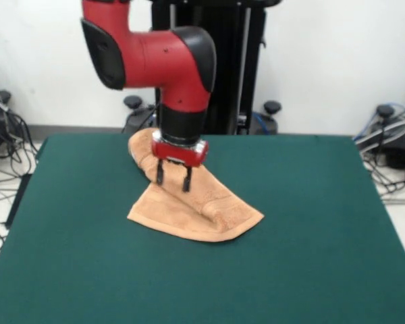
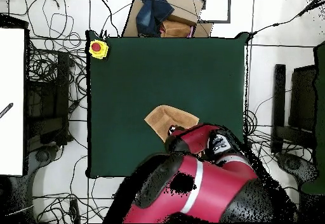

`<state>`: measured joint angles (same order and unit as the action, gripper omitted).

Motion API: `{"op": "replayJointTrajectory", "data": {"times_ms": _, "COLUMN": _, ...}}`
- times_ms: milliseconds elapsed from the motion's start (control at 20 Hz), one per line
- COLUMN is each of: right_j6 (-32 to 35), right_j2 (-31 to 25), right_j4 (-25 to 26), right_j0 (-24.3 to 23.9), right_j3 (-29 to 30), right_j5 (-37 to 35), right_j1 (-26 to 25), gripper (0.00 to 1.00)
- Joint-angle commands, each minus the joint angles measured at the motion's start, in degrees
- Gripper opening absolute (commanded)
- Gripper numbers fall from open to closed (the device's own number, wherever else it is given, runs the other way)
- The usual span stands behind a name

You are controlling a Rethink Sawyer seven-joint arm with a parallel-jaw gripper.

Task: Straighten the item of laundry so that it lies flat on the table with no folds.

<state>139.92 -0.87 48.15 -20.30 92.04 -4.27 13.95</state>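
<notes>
Hovering just above the towel, the gripper hangs with its two dark fingers pointing straight down and a clear gap between them, parted and holding nothing as far as the front view shows; its tips seem to sit right at the cloth, contact or not I can't tell. Under it the towel lies bunched toward the robot's side of the counter: one part runs back behind the wrist, the other fans toward the camera into a rough triangle with a raised ridge and a folded-under corner on the picture's right. In the overhead view only a tan wedge of it shows, the rest hidden by the red arm. Probably the step in hand is choosing a pinch point. Better to take a single layer at an outer edge or corner, not the thick ridge, lift low, and drag outward over open counter so the fold unrolls. Terry is soft and limp and will sag and cling; the green felt-like top likely grips it, so slow pulls. Woven band faintly visible near the ridge; no tag seen.
</notes>
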Motion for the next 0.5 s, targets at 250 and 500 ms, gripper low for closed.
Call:
{"op": "replayJointTrajectory", "data": {"times_ms": 250, "right_j6": -3.5, "right_j2": -6.0, "right_j4": 6.9, "right_j0": -3.6, "right_j3": -6.4, "right_j5": 8.3, "right_j1": -8.3, "gripper": 1.00}}
{"op": "replayJointTrajectory", "data": {"times_ms": 500, "right_j6": -3.9, "right_j2": -8.3, "right_j4": 10.8, "right_j0": -6.5, "right_j3": -8.7, "right_j5": 9.8, "right_j1": -10.3, "gripper": 1.00}}
